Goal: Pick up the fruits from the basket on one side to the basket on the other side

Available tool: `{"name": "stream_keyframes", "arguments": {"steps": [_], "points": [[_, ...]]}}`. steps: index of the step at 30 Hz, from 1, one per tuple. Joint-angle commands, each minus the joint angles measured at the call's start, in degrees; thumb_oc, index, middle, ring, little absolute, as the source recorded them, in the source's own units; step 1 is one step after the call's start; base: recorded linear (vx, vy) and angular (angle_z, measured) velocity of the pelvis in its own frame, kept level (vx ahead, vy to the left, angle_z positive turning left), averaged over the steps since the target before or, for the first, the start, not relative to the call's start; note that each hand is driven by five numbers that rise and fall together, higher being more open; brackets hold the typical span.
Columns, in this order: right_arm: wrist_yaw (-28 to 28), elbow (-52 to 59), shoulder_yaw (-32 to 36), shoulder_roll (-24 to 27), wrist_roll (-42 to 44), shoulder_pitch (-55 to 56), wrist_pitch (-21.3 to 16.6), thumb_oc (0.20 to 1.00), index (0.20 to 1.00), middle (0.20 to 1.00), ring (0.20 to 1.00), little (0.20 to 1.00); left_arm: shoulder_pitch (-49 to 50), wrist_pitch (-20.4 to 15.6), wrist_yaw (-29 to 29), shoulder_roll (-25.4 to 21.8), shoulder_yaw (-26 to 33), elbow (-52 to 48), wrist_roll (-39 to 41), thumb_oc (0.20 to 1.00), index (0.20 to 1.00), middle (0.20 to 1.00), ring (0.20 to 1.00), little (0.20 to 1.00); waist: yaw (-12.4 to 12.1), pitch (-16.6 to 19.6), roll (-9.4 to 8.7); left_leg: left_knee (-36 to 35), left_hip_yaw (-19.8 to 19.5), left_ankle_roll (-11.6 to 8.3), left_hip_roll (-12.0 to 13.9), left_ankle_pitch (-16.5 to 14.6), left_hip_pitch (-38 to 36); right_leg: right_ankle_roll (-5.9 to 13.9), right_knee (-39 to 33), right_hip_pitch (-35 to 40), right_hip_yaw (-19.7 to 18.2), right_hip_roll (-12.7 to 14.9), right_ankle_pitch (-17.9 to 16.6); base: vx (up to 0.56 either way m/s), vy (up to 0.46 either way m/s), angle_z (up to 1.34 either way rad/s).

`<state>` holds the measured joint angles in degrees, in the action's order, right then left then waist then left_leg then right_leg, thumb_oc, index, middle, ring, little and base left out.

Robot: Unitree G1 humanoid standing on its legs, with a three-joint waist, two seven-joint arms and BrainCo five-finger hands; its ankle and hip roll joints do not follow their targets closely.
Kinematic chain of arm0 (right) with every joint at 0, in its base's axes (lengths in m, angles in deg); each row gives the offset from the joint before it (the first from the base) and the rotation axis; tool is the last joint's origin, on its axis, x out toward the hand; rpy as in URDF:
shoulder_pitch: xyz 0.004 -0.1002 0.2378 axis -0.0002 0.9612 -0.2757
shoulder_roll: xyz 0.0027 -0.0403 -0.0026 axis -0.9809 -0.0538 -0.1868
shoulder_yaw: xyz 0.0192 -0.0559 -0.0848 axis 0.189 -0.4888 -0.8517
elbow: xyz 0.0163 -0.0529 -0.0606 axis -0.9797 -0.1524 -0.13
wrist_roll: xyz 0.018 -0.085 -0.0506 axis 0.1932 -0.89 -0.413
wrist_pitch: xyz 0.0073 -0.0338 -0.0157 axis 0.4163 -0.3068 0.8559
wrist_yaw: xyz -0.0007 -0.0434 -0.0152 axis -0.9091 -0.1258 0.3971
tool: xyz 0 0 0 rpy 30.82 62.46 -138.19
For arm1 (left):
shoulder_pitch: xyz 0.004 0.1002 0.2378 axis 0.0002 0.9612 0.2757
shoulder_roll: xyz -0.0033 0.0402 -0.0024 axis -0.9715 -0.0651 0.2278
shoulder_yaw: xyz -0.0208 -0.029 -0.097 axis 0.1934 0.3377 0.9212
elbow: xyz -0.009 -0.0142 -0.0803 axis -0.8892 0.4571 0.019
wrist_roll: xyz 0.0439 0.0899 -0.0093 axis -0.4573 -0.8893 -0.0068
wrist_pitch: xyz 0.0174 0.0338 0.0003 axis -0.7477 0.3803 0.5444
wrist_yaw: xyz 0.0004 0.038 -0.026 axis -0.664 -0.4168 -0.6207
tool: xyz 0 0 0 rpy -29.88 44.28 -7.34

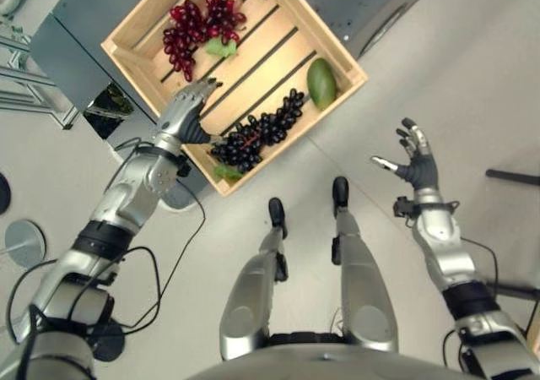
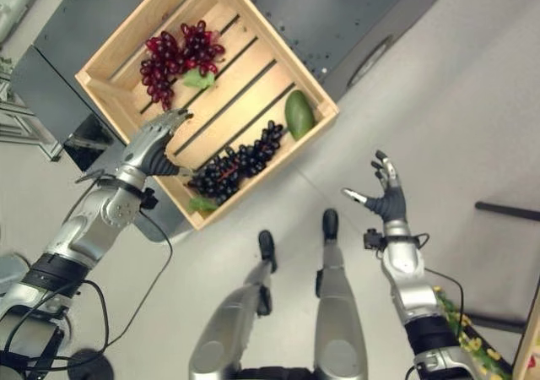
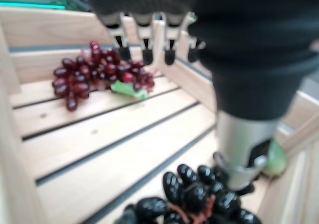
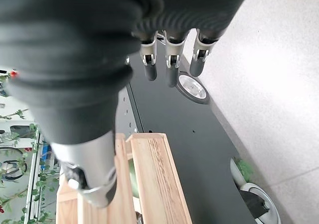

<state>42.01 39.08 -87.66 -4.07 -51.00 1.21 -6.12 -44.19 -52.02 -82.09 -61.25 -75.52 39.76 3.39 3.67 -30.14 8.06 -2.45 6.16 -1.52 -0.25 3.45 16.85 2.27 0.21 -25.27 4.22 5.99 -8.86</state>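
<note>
The left hand (image 1: 187, 110) hangs over the near-left part of a slatted wooden crate (image 1: 287, 0), its fingers held out fairly straight and its thumb apart from them, with nothing in its grasp. In the left wrist view the fingers (image 3: 144, 37) reach over the bare slats while the thumb stands close above the dark bunch; whether the thumb tip touches the grapes is hard to tell from there.

The bunch of black grapes (image 1: 257, 135) lies just beside this hand, toward the robot's right of the palm, along the crate's near wall. A green leaf (image 1: 226, 172) sits at the end of the bunch closest to the robot. Past the fingertips, deeper in the crate, lies a bunch of red grapes (image 1: 192, 27) with its own green leaf (image 1: 221, 47) beside it. Farther to the right of the hand, beyond the black bunch and against the crate's right corner, rests a green mango (image 1: 321, 83), apart from the grapes.

The crate sits on a dark platform (image 2: 337, 8).

The right hand (image 1: 415, 162) is raised over the pale floor (image 1: 472, 67), well apart from the crate and to its right. Its fingers are spread and nearly straight, the thumb pointing toward the robot's left, and it carries nothing. In the right wrist view the crate's corner (image 4: 154, 179) shows past this hand.
</note>
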Motion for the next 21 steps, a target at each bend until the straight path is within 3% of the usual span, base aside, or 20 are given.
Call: {"name": "stream_keyframes", "arguments": {"steps": [1,11,21], "points": [[-0.46,3.43,2.0,1.35,-0.09,0.43,-2.49,1.0,1.0,1.0,1.0,1.0,-1.32,-0.92,1.33,-0.18,0.92,-2.67,-2.16,1.0,1.0,1.0,1.0,1.0,0.69,0.35,-0.06,5.62,-2.65,-2.34,0.93,-2.04,2.75,5.11,9.64,-1.78,-0.48,3.51,6.81,0.01,0.032,-0.03],[-1.68,2.83,2.28,1.3,0.33,0.21,-2.65,1.0,1.0,1.0,1.0,1.0,-5.38,-0.41,3.13,4.88,-5.72,3.88,-2.81,1.0,1.0,1.0,1.0,1.0,1.61,0.35,-0.23,5.8,-2.07,-2.3,0.71,-2.07,4.21,5.1,9.72,-3.43,-1.27,3.43,6.76,0.0,0.003,-0.01],[-2.47,2.87,2.42,1.53,0.28,0.28,-2.66,1.0,1.0,1.0,1.0,1.0,-7.44,1.79,4.01,7.97,-7.96,9.49,-2.36,1.0,1.0,1.0,1.0,1.0,2.29,0.35,0.21,6.07,-1.45,-2.45,0.68,-2.14,5.04,5.03,9.92,-4.77,-1.95,3.04,6.74,0.0,0.002,-0.03]]}}
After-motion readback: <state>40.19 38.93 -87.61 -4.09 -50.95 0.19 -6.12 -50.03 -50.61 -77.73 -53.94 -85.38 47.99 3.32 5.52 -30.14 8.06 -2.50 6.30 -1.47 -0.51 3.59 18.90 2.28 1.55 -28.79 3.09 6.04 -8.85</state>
